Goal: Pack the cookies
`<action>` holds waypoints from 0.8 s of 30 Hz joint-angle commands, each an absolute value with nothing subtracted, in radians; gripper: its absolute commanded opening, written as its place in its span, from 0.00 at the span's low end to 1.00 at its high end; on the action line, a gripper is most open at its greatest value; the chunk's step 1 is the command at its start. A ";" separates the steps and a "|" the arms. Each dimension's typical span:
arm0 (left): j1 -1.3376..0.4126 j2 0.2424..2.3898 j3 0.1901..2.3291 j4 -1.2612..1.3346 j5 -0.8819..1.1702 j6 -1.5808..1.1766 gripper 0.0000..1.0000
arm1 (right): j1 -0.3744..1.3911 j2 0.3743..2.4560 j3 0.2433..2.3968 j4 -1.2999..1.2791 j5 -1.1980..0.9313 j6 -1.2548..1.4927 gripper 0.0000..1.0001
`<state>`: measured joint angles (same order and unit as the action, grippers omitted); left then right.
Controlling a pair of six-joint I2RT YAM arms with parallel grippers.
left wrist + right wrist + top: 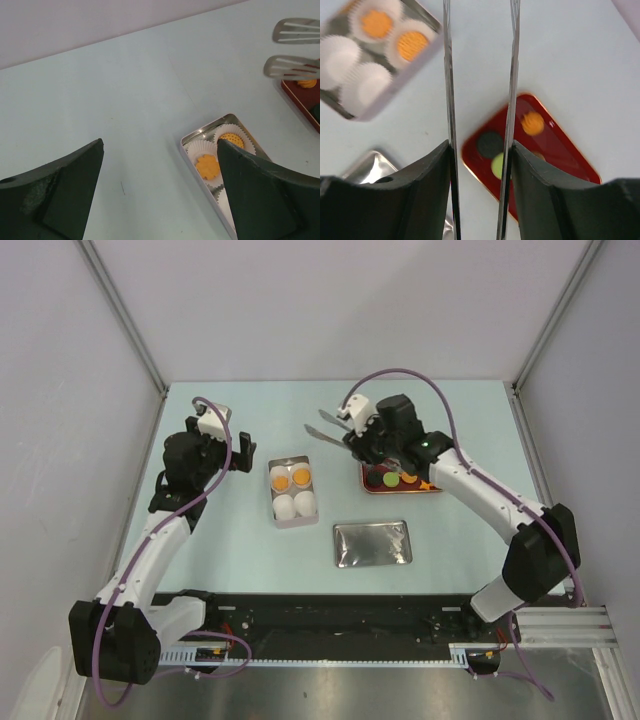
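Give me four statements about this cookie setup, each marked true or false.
1. Two cups in the tin hold orange cookies. True.
2. The right gripper holds tongs. True.
3. The left gripper grips the lid. False: it is open and empty; the lid lies on the table.
4. The red tray is empty. False: a green cookie and a black cookie lie on it, among others.
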<state>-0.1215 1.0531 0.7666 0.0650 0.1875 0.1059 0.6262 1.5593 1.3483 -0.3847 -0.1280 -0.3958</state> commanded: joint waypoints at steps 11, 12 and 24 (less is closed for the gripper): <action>-0.126 1.052 0.770 0.091 0.215 0.110 1.00 | 0.313 1.313 1.033 -0.390 -0.210 -0.442 0.52; -0.126 1.051 0.770 0.089 0.215 0.110 1.00 | 0.302 1.292 1.019 -0.390 -0.216 -0.443 0.52; -0.126 1.049 0.773 0.083 0.215 0.112 1.00 | 0.245 1.215 0.881 -0.445 -0.276 -0.479 0.53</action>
